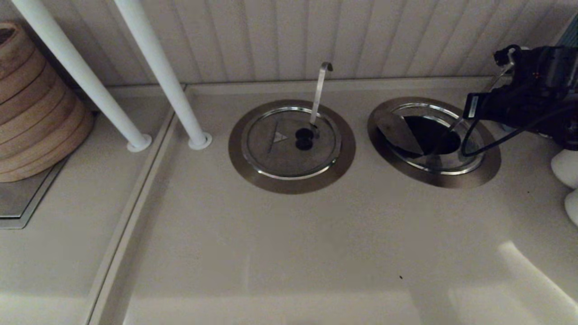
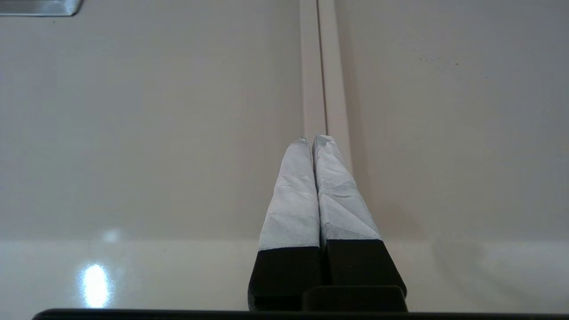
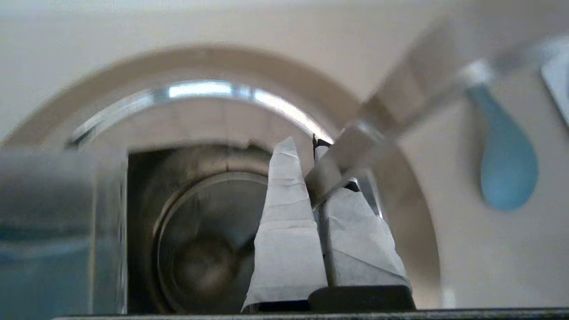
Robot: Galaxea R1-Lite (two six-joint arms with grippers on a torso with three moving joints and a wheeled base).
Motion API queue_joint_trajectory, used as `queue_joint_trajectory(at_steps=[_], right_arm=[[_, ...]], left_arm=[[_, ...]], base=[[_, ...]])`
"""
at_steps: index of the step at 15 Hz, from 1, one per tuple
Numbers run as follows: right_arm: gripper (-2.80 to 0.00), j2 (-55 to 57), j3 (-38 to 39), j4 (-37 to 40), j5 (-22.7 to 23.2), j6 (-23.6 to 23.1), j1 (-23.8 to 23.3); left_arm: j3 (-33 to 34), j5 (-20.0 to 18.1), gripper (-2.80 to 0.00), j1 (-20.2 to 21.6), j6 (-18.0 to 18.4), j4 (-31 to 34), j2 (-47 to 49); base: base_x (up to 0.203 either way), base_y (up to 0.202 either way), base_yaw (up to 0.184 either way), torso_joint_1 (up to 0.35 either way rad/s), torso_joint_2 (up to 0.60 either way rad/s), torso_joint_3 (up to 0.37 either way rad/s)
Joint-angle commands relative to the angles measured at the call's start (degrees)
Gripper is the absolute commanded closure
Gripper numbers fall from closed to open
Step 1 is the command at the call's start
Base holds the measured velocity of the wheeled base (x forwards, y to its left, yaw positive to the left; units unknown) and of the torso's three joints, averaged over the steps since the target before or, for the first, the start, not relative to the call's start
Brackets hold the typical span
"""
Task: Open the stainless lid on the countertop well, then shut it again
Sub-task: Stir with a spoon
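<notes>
The countertop well (image 1: 492,167) at the right stands open, its dark hole (image 1: 433,135) showing inside the shiny rim. The stainless lid (image 1: 397,131) is tipped up along the well's left side. My right arm (image 1: 528,99) hangs over the well's right rim and hides its own fingers in the head view. In the right wrist view the right gripper (image 3: 304,144) is shut above the steel-lined hole (image 3: 200,244), pinching a flat metal utensil handle between its fingers. The straight utensil handle (image 3: 400,102) crosses one finger. The left gripper (image 2: 313,138) is shut and empty over bare counter.
The twin lid (image 1: 289,142) lies closed on the left well, with its hook-ended handle (image 1: 319,90) rising from it. Two white posts (image 1: 158,67) and stacked bamboo steamers (image 1: 31,108) stand at the left. White rounded things (image 1: 566,169) sit at the right edge. A blue object (image 3: 506,164) lies beyond the well.
</notes>
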Motion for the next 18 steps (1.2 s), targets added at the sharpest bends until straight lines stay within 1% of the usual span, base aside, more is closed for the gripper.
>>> queue_joint_trajectory(at_steps=[1, 6, 8, 9, 11, 18], right_arm=[[0.00, 1.7, -0.3, -2.3, -0.1, 1.0, 0.1], [0.00, 1.2, -0.4, -4.0, -0.1, 5.4, 1.5], [0.00, 1.0, -0.5, -5.8, -0.2, 7.4, 2.1], [0.00, 0.9, -0.6, -6.1, -0.6, 7.5, 2.1], [0.00, 1.3, -1.7, -6.2, -4.1, 7.5, 2.2], [0.00, 1.6, -3.0, -6.3, -4.8, 8.8, 2.1]], left_arm=[[0.0, 0.0, 0.00, 0.0, 0.0, 0.0, 0.1], [0.0, 0.1, 0.00, 0.0, -0.1, 0.0, 0.1], [0.0, 0.0, 0.00, 0.0, -0.1, 0.0, 0.1], [0.0, 0.1, 0.00, 0.0, -0.1, 0.0, 0.1], [0.0, 0.0, 0.00, 0.0, -0.1, 0.0, 0.1], [0.0, 0.0, 0.00, 0.0, -0.1, 0.0, 0.1]], base=[[0.000, 0.000, 0.000, 0.000, 0.00, 0.000], [0.000, 0.000, 0.000, 0.000, 0.00, 0.000], [0.000, 0.000, 0.000, 0.000, 0.00, 0.000], [0.000, 0.000, 0.000, 0.000, 0.00, 0.000], [0.000, 0.000, 0.000, 0.000, 0.00, 0.000], [0.000, 0.000, 0.000, 0.000, 0.00, 0.000]])
